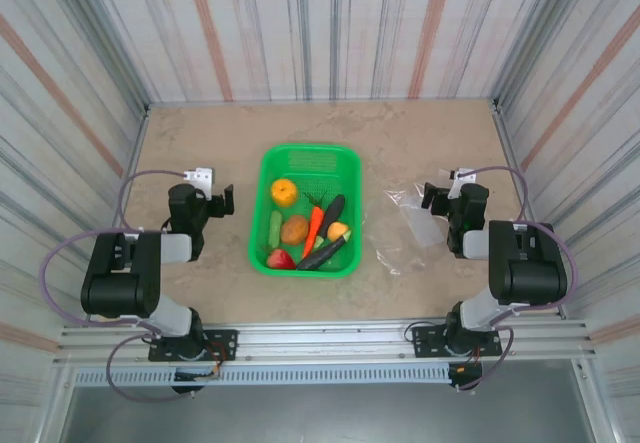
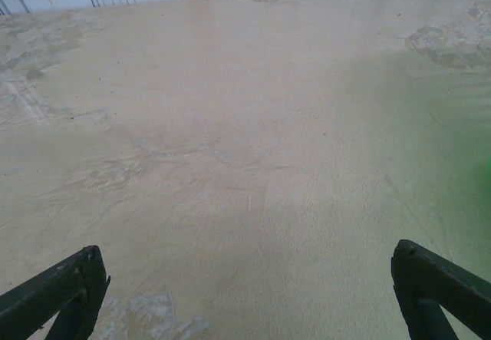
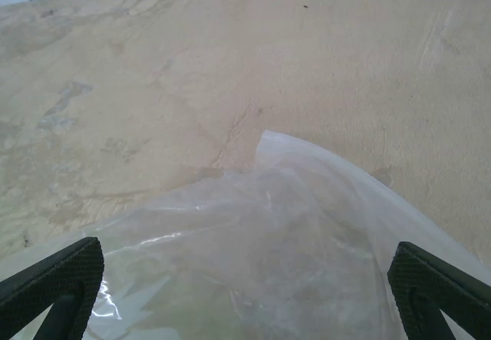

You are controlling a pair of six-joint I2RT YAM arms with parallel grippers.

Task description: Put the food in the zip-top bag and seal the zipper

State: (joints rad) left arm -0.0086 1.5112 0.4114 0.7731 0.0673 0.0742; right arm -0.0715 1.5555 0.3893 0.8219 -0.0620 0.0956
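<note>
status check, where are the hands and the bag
Left hand open over the table. Right hand open, at the zip-top bag. Food sits in the green basket. Nothing blocking.

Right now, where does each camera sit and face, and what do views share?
Top external: above and behind, looking down on table, basket, zip-top bag; left arm, right arm visible.
Left wrist: low, facing bare table; left gripper open.
Right wrist: low, facing the bag; right gripper open.
Shared: top and right wrist both show the bag.
</note>
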